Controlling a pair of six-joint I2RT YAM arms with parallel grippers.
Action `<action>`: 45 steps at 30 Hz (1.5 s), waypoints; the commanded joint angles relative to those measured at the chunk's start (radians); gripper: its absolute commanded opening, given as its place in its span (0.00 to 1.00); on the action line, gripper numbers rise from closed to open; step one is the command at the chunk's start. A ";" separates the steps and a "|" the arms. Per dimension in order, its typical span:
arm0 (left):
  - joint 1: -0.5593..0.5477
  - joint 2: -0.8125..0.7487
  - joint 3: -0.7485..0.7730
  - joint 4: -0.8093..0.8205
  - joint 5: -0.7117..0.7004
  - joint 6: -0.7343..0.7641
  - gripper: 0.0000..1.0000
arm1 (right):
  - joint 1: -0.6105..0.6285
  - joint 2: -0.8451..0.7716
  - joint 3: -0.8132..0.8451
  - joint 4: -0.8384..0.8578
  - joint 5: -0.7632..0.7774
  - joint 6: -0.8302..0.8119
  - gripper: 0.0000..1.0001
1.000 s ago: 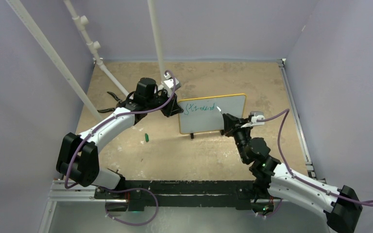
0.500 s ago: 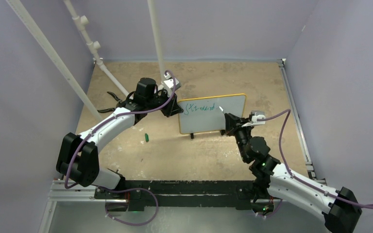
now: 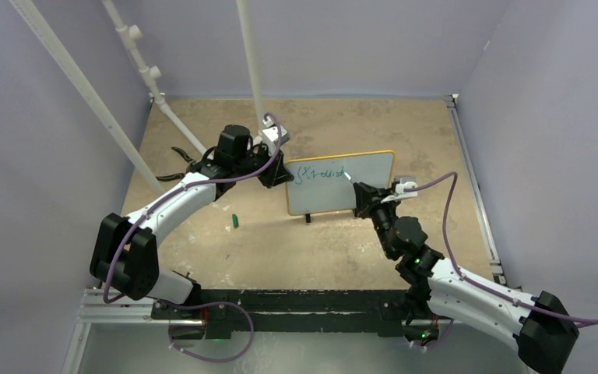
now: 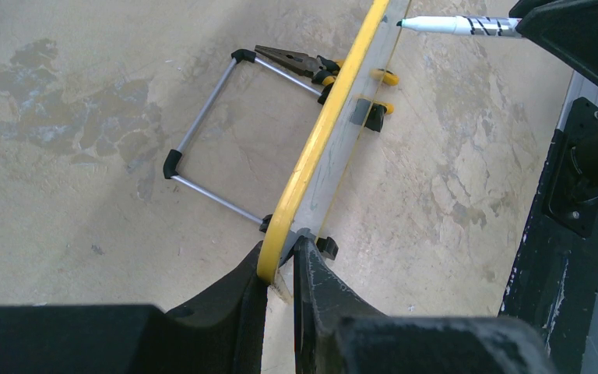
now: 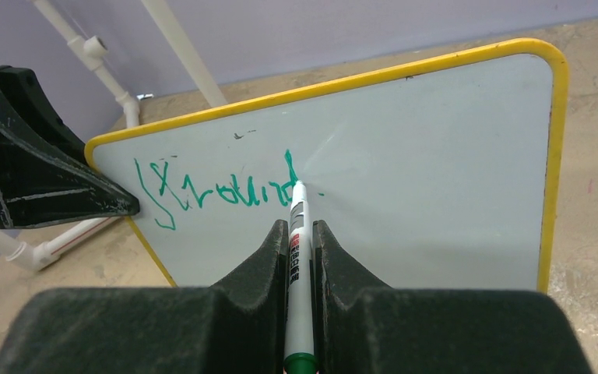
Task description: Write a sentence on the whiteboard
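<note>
The whiteboard point(image 3: 362, 195) stands upright on its feet mid-table, its yellow frame point(image 4: 321, 136) seen edge-on in the left wrist view. My left gripper point(image 4: 280, 253) is shut on the board's left edge, also shown as the left gripper point(image 3: 283, 176) from above. The sentence point(image 5: 218, 191) is one line of green scrawl across the board's upper left, seen small as the sentence point(image 3: 323, 174) from the top. My right gripper point(image 5: 301, 227) is shut on a white marker point(image 5: 297, 253). The marker tip touches the board at the end of the writing.
A green marker cap point(image 3: 234, 221) lies on the table left of the board. Behind the board are its wire stand point(image 4: 210, 132) and a pair of pliers point(image 4: 288, 58). White pipes point(image 3: 251, 62) rise at the back left. Purple walls close in the table.
My right gripper has shifted slightly left along the board with the marker, its tip staying at the end of the writing. The left arm and the board have not moved.
</note>
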 commanded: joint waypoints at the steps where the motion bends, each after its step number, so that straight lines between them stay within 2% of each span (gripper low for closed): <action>1: 0.017 -0.025 0.013 -0.013 -0.072 0.052 0.00 | -0.006 -0.003 0.012 0.056 -0.017 -0.008 0.00; 30: 0.018 -0.025 0.013 -0.014 -0.069 0.053 0.00 | -0.006 0.038 0.018 0.061 0.017 -0.007 0.00; 45: 0.018 -0.027 0.014 -0.015 -0.068 0.055 0.00 | -0.006 0.030 0.014 -0.009 0.035 0.046 0.00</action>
